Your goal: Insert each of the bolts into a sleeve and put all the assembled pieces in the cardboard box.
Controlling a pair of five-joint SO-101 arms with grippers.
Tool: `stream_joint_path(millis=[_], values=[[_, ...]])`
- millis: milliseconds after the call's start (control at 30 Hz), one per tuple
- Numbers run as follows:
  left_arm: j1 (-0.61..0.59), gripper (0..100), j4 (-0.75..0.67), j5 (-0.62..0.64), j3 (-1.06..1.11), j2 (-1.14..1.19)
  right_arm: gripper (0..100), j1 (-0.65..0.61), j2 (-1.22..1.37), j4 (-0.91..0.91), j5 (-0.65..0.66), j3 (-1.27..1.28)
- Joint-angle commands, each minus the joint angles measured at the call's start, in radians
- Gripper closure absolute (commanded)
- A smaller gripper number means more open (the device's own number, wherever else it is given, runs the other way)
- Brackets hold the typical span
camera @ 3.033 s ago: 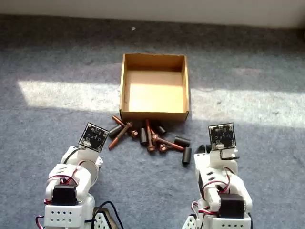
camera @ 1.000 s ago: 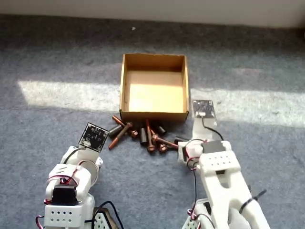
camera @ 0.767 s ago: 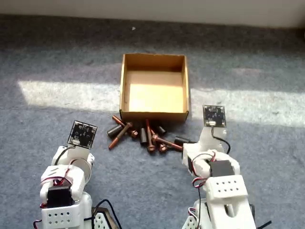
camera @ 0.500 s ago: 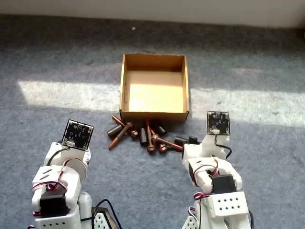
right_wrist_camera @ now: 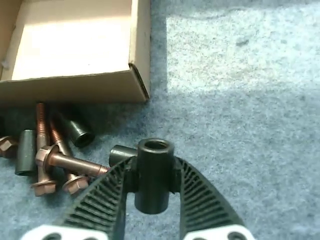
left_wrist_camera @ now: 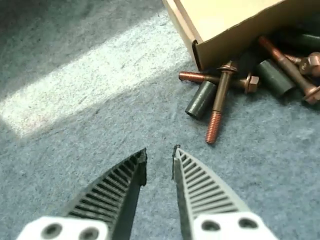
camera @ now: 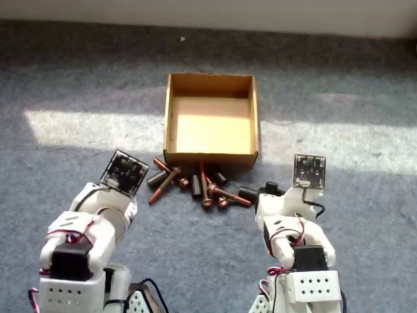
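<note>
Fingers point(right_wrist_camera: 107, 195) of the right gripper point(right_wrist_camera: 153, 165) pinch a dark sleeve point(right_wrist_camera: 152, 192) around its middle, bore end showing, just off the front right corner of the cardboard box point(right_wrist_camera: 75, 87). Those of the left gripper point(left_wrist_camera: 159, 152) stand a little apart with nothing between them, off the box's front left corner. Loose bolts point(camera: 207, 189) and the other sleeves point(camera: 247, 193) lie in a crossed heap against the box's front wall; nothing is in the box yet

Trouble is likeliest at that heap. The bolts overlap one another and sit close to the cardboard, so a finger coming down may strike the wall or lift two at once. A round shank could also roll out of a shallow pinch. At the join, a bolt pushed in off-axis would probably twist the sleeve between the ribbed fingers or shove it out altogether. How squarely it is seated I cannot quite tell, since the fingers hide its sides

Everything rests on a grey short-pile carpet point(camera: 339, 215), with a band of sunlight point(camera: 85, 127) running either side of the box and a pale wall point(camera: 260, 10) beyond its far side
</note>
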Motion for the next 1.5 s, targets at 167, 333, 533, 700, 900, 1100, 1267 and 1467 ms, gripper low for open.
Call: stream_joint_path(millis=[167, 333, 533, 700, 900, 1100, 1267, 1467], values=[[0.271, 89, -0.092, 0.157, -0.136, 0.349, 99.4, 0.013, -0.015, -0.048, 0.0, -0.008], [0.309, 89, -0.201, 0.219, -0.157, 0.524, 99.4, 0.013, -0.018, -0.048, 0.0, -0.008], [0.309, 89, -0.342, 0.226, -0.159, 0.694, 99.4, 0.013, -0.019, -0.048, 0.0, -0.008], [0.311, 89, -0.456, 0.226, -0.163, 0.826, 99.4, 0.013, -0.019, -0.048, 0.0, -0.008], [0.311, 88, -0.482, 0.222, -0.278, 1.009, 99.4, 0.013, -0.018, -0.048, 0.0, -0.007], [0.311, 88, -0.483, 0.219, -0.383, 1.204, 99.4, 0.013, -0.018, -0.048, 0.0, -0.007], [0.308, 88, -0.483, 0.219, -0.464, 1.354, 99.4, 0.013, -0.019, -0.048, 0.0, -0.007], [0.306, 88, -0.483, 0.219, -0.549, 1.471, 99.4, 0.013, -0.019, -0.048, 0.002, -0.007]])
